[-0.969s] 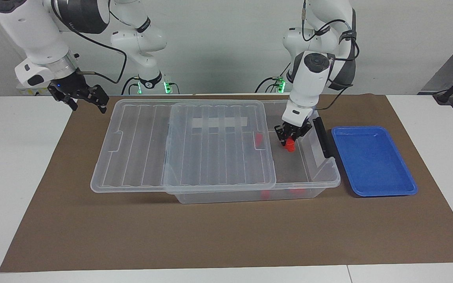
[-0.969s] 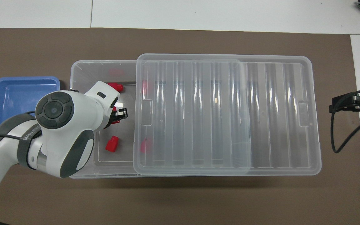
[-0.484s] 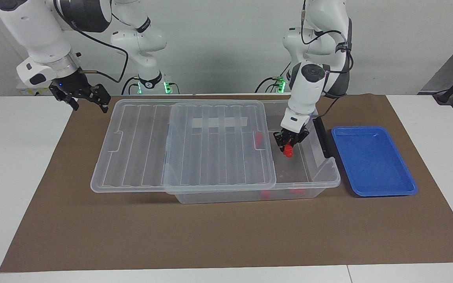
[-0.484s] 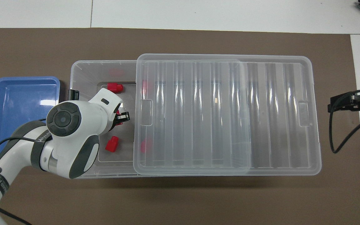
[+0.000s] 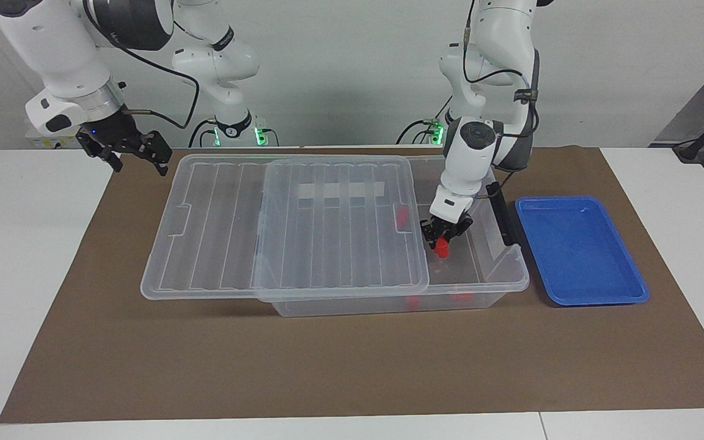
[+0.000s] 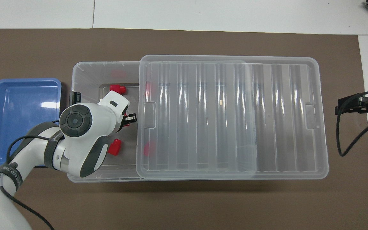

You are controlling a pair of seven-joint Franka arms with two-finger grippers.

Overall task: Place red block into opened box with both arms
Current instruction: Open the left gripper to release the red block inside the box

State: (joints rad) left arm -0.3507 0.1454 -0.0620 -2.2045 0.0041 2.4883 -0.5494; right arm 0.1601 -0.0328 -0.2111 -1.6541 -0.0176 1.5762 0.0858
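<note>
Writing is scarce: only grey lettering on the left arm's forearm band shows in the overhead view, partly turned away and not readable in full. The box (image 5: 498, 278) carries a plain white strip with no print that can be made out.

A brown mat (image 5: 352, 366) covers the middle of the white bench (image 5: 22, 256); a pale grey wall stands at the robots' end, with green lights glowing at the arm bases.

The box sits on the mat, its ribbed clear lid (image 5: 278, 226) slid toward the right arm's end so the part toward the left arm's end lies open. The left pincer (image 5: 443, 235) hangs inside that opening, its fingertips clamped on the red block (image 5: 442, 247), which is held above the box floor. Two more red blocks (image 6: 114, 149) lie on the box floor, and two other red shapes show through the lid edge. A blue tray (image 5: 578, 250) rests just beside the box at the left arm's end.

The right arm waits, its pincer (image 5: 126, 150) spread apart over the mat's side edge at its own end.
</note>
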